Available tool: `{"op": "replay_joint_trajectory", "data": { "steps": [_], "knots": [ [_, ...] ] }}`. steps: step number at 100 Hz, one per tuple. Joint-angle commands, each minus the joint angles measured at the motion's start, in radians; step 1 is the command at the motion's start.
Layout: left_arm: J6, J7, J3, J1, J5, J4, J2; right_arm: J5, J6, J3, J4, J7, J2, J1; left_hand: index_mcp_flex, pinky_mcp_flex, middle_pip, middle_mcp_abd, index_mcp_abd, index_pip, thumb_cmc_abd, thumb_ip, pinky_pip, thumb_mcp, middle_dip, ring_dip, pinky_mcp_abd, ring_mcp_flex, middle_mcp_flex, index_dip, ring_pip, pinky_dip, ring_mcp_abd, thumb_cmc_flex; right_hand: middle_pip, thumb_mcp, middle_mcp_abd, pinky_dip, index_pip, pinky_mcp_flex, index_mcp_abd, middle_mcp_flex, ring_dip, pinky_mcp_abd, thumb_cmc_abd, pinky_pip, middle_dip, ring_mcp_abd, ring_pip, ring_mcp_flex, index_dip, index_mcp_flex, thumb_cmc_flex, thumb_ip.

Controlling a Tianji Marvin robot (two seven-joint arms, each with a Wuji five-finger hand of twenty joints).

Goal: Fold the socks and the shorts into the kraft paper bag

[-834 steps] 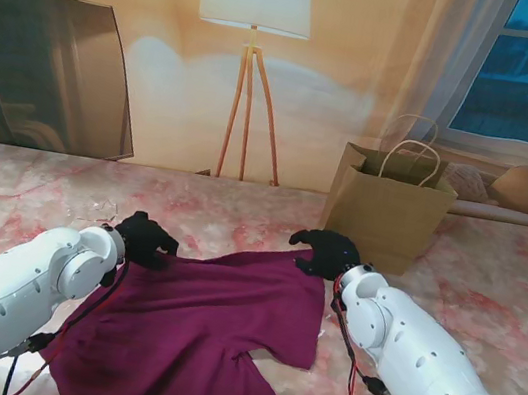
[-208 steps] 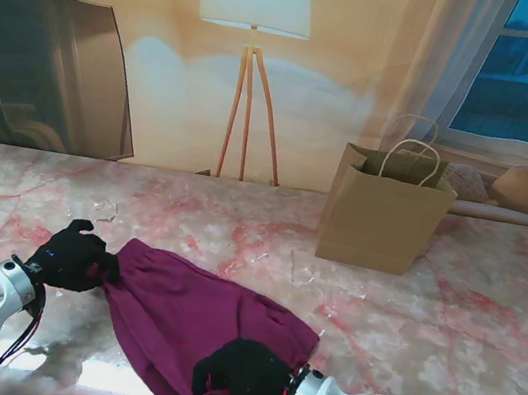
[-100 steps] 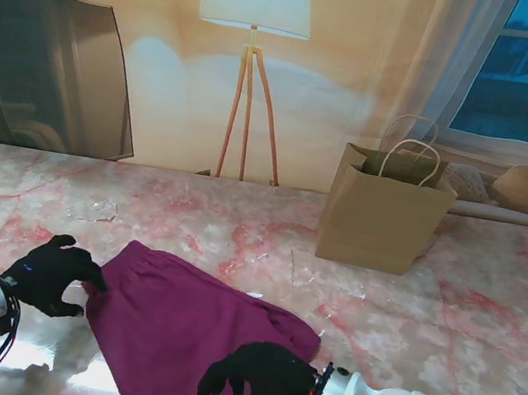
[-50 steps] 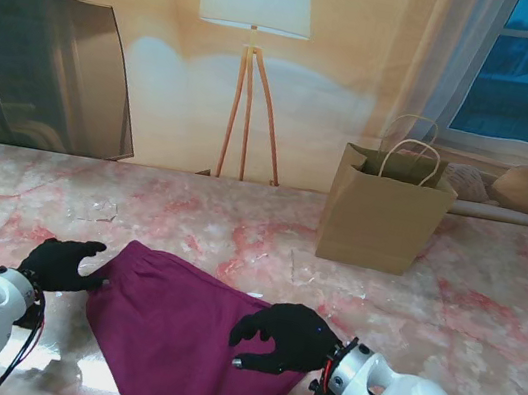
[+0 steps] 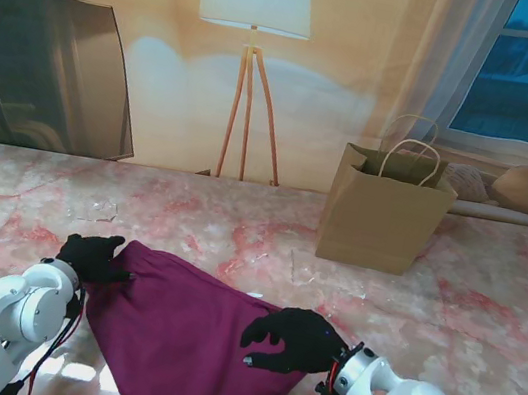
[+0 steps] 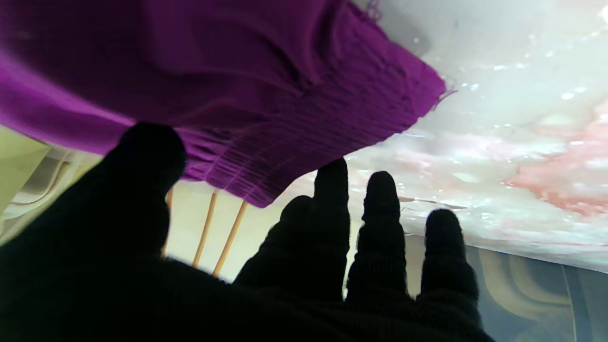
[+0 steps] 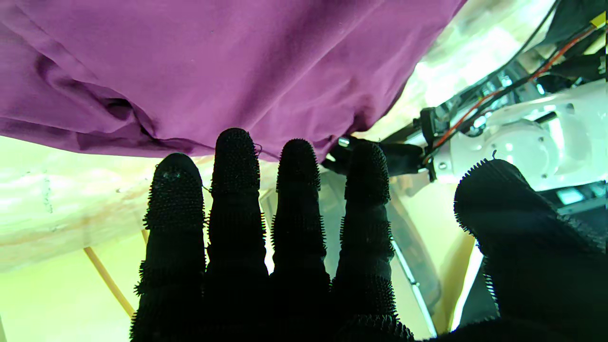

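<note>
The maroon shorts (image 5: 185, 336) lie folded on the marble table (image 5: 489, 306), in front of me, and show in both wrist views (image 6: 228, 71) (image 7: 213, 61). My left hand (image 5: 94, 257) rests at the cloth's far left corner, fingers spread and open (image 6: 327, 228). My right hand (image 5: 293, 339) hovers over the shorts' right edge, fingers apart, holding nothing (image 7: 294, 228). The kraft paper bag (image 5: 382, 217) stands upright and open at the far right. I see no socks.
A floor lamp (image 5: 252, 44) stands behind the table's far edge. A dark curved screen (image 5: 42, 69) sits at the far left. A window and cushions are at the far right.
The shorts have been folded from spread flat into a narrower shape. In the last second my left hand moved in to the cloth's left corner and my right hand lifted to the right edge.
</note>
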Motion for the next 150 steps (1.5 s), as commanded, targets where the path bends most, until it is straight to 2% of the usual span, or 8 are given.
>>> {"op": "replay_joint_trajectory", "data": {
  "steps": [1, 49, 58, 83, 107, 129, 140, 150],
  "knots": [
    [0.018, -0.029, 0.007, -0.006, -0.013, 0.004, -0.006, -0.014, -0.001, 0.0, 0.017, -0.007, -0.003, -0.006, 0.043, -0.027, 0.025, -0.02, 0.014, 0.009, -0.006, 0.033, -0.052, -0.06, 0.095, 0.079, -0.002, -0.07, -0.084, 0.027, 0.041, -0.03, 0.026, -0.03, 0.004, 0.022, -0.031, 0.029, 0.001, -0.024, -0.024, -0.011, -0.018, -0.001, -0.001, -0.027, 0.009, -0.017, -0.024, -0.025, 0.013, -0.001, -0.041, 0.019],
    [0.049, -0.035, 0.113, -0.063, -0.011, 0.075, -0.004, -0.008, 0.001, -0.028, 0.076, -0.006, -0.001, 0.023, 0.149, -0.03, -0.326, 0.041, -0.243, 0.688, -0.056, 0.045, -0.225, 0.057, -0.307, -0.14, -0.041, -0.157, -0.211, 0.579, -0.149, 0.051, 0.01, 0.033, -0.019, 0.03, -0.032, 0.027, 0.001, -0.039, -0.024, -0.003, -0.058, -0.004, 0.008, -0.068, -0.008, -0.029, -0.07, -0.022, 0.013, 0.001, -0.044, 0.02],
    [0.036, -0.001, 0.123, -0.065, -0.007, 0.09, -0.008, -0.007, 0.004, -0.028, 0.083, -0.008, -0.002, 0.025, 0.218, -0.01, -0.318, 0.053, -0.415, 0.944, -0.155, -0.04, -0.095, 0.063, -0.354, -0.165, -0.014, -0.037, -0.053, 0.702, -0.125, 0.059, 0.019, 0.177, -0.019, 0.033, -0.032, 0.026, -0.001, -0.04, -0.026, -0.002, -0.061, -0.002, 0.01, -0.072, -0.01, -0.03, -0.07, -0.019, 0.012, -0.003, -0.045, 0.02],
    [-0.018, 0.064, 0.106, -0.052, -0.085, 0.104, -0.027, -0.013, 0.005, -0.027, 0.094, -0.01, -0.002, 0.024, 0.339, 0.153, -0.263, -0.03, -0.607, 1.165, -0.208, -0.046, 0.254, 0.208, -0.452, -0.258, -0.008, 0.353, 0.318, 0.901, -0.056, 0.047, -0.036, 0.243, -0.013, 0.043, -0.03, 0.024, 0.004, -0.042, -0.026, 0.005, -0.063, -0.001, 0.015, -0.072, -0.008, -0.029, -0.068, -0.016, 0.012, 0.005, -0.046, 0.021],
    [-0.039, 0.112, 0.071, -0.034, -0.174, 0.094, -0.048, -0.016, -0.007, -0.04, 0.133, -0.008, 0.001, 0.048, 0.404, 0.415, -0.208, -0.139, -0.599, 1.218, -0.259, -0.051, 0.566, 0.194, -0.185, -0.192, -0.028, 0.76, 0.811, 0.986, 0.236, 0.069, -0.075, 0.323, -0.016, 0.066, -0.032, -0.007, 0.008, -0.051, -0.026, 0.005, -0.105, -0.021, 0.007, -0.116, -0.012, -0.05, -0.112, -0.014, 0.013, 0.011, -0.037, 0.02],
    [-0.032, 0.148, 0.034, -0.017, -0.172, 0.061, -0.055, -0.006, -0.068, -0.073, 0.183, 0.068, 0.019, 0.104, 0.311, 0.627, -0.138, -0.14, -0.567, 1.133, -0.226, -0.044, 0.746, 0.213, -0.209, -0.206, -0.061, 0.91, 0.832, 0.943, 0.329, 0.037, -0.068, 0.309, -0.044, 0.348, -0.039, -0.102, 0.217, -0.045, -0.062, 0.063, -0.211, -0.069, -0.067, -0.186, -0.061, -0.076, -0.167, 0.023, -0.157, 0.011, 0.14, -0.049],
    [-0.031, 0.17, 0.017, -0.01, -0.156, 0.047, -0.057, 0.004, -0.084, -0.11, 0.22, 0.097, 0.026, 0.143, 0.197, 0.654, -0.192, -0.168, -0.51, 1.008, -0.242, -0.047, 0.767, 0.196, -0.193, -0.22, -0.092, 0.928, 0.84, 0.746, 0.303, -0.008, -0.082, 0.323, -0.049, 0.395, -0.044, -0.113, 0.246, -0.037, -0.069, 0.077, -0.221, -0.082, -0.086, -0.19, -0.067, -0.08, -0.173, 0.029, -0.159, 0.027, 0.182, -0.063],
    [-0.038, 0.139, -0.002, -0.002, -0.149, 0.024, -0.05, -0.009, -0.087, -0.145, 0.254, 0.095, 0.028, 0.179, 0.268, 0.653, -0.26, -0.214, -0.219, 0.593, -0.22, -0.034, 0.755, 0.143, -0.144, -0.232, -0.116, 0.924, 0.842, 0.272, 0.265, -0.032, -0.1, 0.34, -0.055, 0.407, -0.047, -0.121, 0.25, -0.036, -0.07, 0.079, -0.227, -0.09, -0.083, -0.194, -0.072, -0.084, -0.177, 0.026, -0.161, 0.028, 0.178, -0.068]
  ]
}}
